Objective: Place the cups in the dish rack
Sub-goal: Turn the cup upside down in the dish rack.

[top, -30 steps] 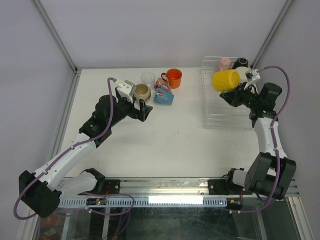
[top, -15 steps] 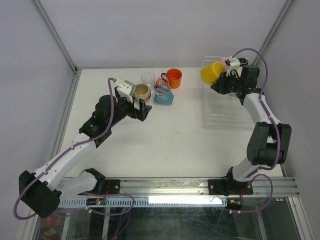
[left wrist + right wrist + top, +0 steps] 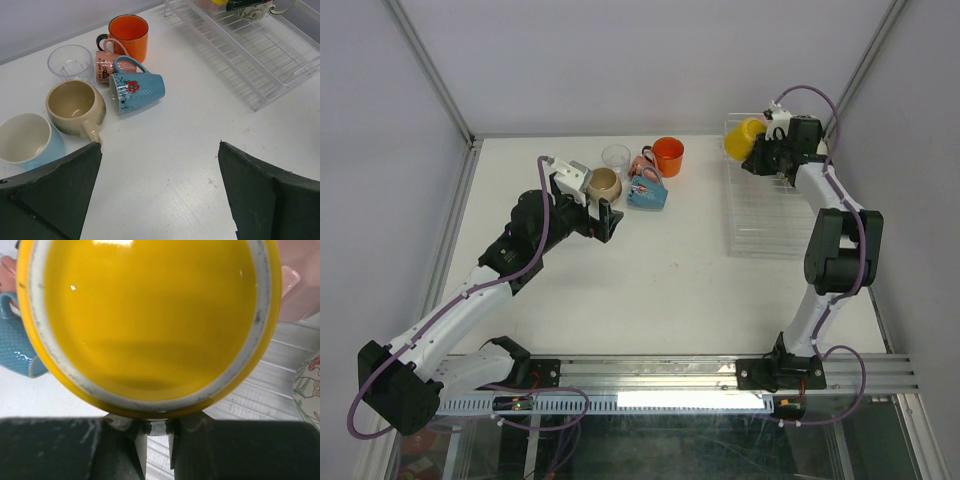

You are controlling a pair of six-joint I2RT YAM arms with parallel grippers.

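Right fingers (image 3: 75,450) pinch a glossy, pale-rimmed yellow mug (image 3: 150,315).

yellow mug (image 3: 150,320): glossy yellow, whitish rim
orange mug (image 3: 129,36): orange inside and out
blue mug (image 3: 137,90): blue, dotted, red flower
beige mug (image 3: 75,106): beige
tumbler (image 3: 71,62): clear
worktop (image 3: 165,150): white

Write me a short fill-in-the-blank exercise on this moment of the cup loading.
The mug held by the right gripper is coloured ____.
The left gripper hovers with its jaws ____.
The blue flowered mug lies on its ____.
The orange mug stands ____.
Missing words: yellow, open, side, upright.
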